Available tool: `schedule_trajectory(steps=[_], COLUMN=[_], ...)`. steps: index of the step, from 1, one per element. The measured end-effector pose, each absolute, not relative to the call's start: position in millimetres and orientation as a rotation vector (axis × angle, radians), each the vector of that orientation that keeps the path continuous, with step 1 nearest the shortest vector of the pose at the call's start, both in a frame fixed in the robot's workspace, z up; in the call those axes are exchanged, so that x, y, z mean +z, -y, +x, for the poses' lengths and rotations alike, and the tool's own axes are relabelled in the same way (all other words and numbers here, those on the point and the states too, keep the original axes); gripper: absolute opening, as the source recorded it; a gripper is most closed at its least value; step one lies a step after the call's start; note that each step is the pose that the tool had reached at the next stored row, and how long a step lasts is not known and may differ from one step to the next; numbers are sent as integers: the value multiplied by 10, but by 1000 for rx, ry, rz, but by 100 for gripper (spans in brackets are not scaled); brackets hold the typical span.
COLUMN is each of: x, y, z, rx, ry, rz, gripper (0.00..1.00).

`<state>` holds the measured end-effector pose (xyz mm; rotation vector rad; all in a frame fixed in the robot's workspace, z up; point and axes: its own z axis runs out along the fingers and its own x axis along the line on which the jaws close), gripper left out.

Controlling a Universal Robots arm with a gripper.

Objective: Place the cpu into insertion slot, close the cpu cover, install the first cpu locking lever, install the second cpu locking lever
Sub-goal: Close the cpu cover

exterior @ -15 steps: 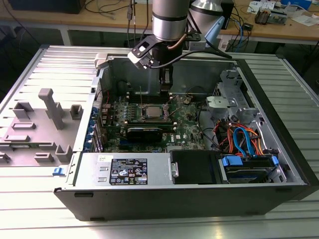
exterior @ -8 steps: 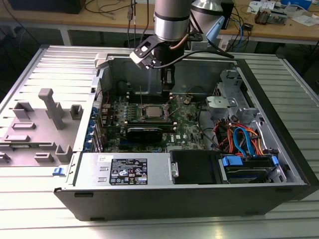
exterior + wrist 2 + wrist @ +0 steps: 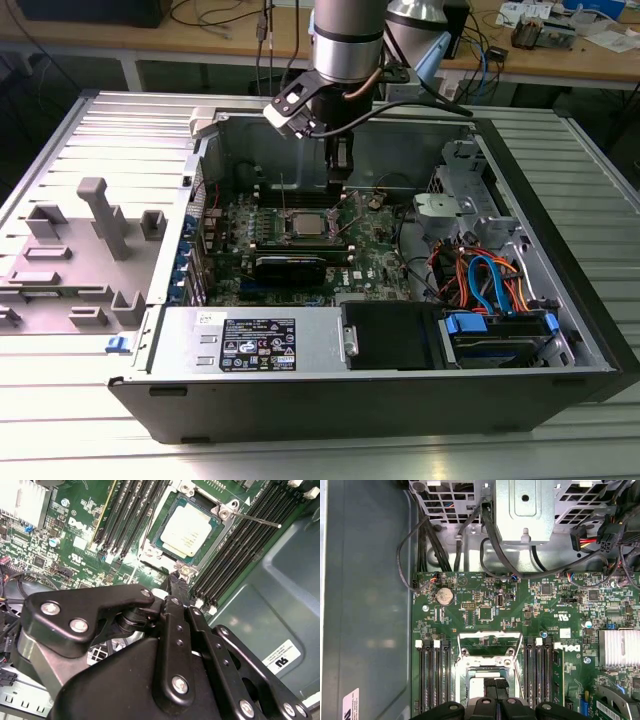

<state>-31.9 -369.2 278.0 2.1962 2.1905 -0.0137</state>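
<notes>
The cpu [image 3: 186, 530] is seen seated flat in the insertion slot [image 3: 468, 676] on the green motherboard [image 3: 485, 600], between the banks of black memory slots [image 3: 240, 545]. The gripper [image 3: 176, 582] is held low at the slot's edge, just beside the chip. Its fingers are drawn narrow, tips together, and nothing is seen between them. The cpu cover [image 3: 487, 636] is seen as a thin metal frame at the slot. Whether it is fully down cannot be told. One locking lever [image 3: 255, 519] is seen sticking out as a bare rod, unlatched.

The chip is judged light, stiff and fragile underneath, best taken by opposite edges. The cover is judged thin, hinged sheet metal, best pressed at its free edge. The lever is judged springy and slippery, best caught near its free end.
</notes>
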Motion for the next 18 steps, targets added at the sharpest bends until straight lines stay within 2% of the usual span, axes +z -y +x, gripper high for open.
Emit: schedule_trajectory(steps=[18], x=[2780], y=[3691], z=[-239], rx=[-14], ry=[-2191], rz=[2196], gripper=[11])
